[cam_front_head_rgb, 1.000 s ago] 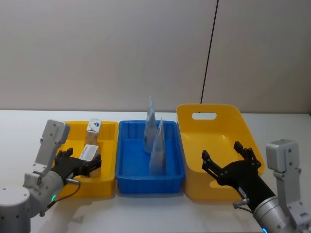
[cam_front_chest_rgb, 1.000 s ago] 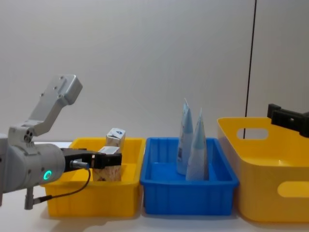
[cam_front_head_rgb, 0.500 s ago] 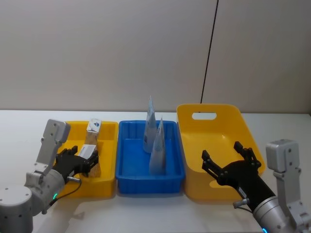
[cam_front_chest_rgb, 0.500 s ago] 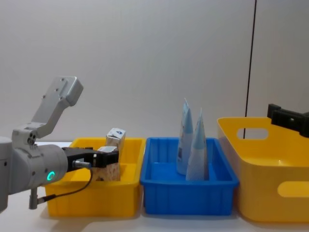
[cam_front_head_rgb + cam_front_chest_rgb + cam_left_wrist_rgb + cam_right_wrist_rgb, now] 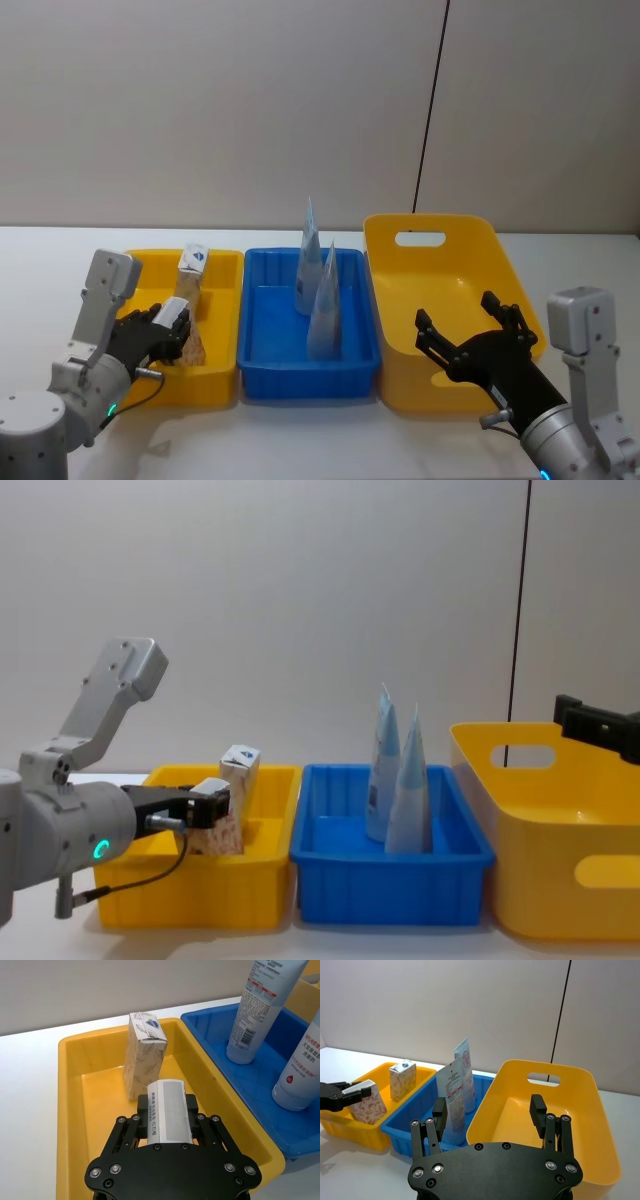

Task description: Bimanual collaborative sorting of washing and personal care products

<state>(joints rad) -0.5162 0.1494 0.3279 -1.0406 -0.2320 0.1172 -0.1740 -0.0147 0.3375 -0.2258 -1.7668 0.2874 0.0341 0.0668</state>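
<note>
Yellow plastic first: the big tub (image 5: pixel 440 225) on your right has nothing in it, and your right gripper (image 5: pixel 455 318) hovers at its near side with fingers spread apart. Both tubes (image 5: pixel 309 255) stand in the blue bin (image 5: pixel 310 380). One carton (image 5: pixel 191 272) stands in the small yellow bin (image 5: pixel 205 385); your left gripper (image 5: pixel 167 1110) is clamped on the second carton (image 5: pixel 167 1122), low inside that bin. Sorting looks unfinished: lifting it out seems the next step.
</note>
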